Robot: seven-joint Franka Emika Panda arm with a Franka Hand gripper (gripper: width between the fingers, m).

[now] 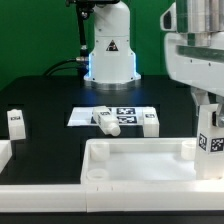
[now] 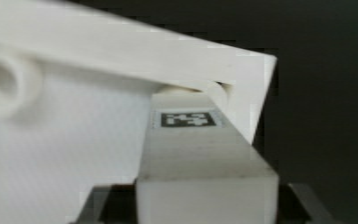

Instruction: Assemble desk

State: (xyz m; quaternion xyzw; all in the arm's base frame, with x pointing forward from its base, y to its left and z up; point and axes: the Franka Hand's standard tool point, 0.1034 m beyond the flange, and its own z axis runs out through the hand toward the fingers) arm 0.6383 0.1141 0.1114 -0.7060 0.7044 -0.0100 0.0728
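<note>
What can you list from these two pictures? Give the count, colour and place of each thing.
tabletop: one, white, nearest the exterior camera.
loose legs: three, white, tagged; one at the exterior view's left, two at the marker board.
held leg: one, white, tagged, at a tabletop corner.
marker board: one, white, mid-table.
border rails: count unclear, white, table edges.
table: one, black.
robot base: one, white, at the back.
gripper: one, clamped on the held leg.

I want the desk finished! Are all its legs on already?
No: three legs sit loose beyond the tabletop, and the gripper holds a fourth leg.
</note>
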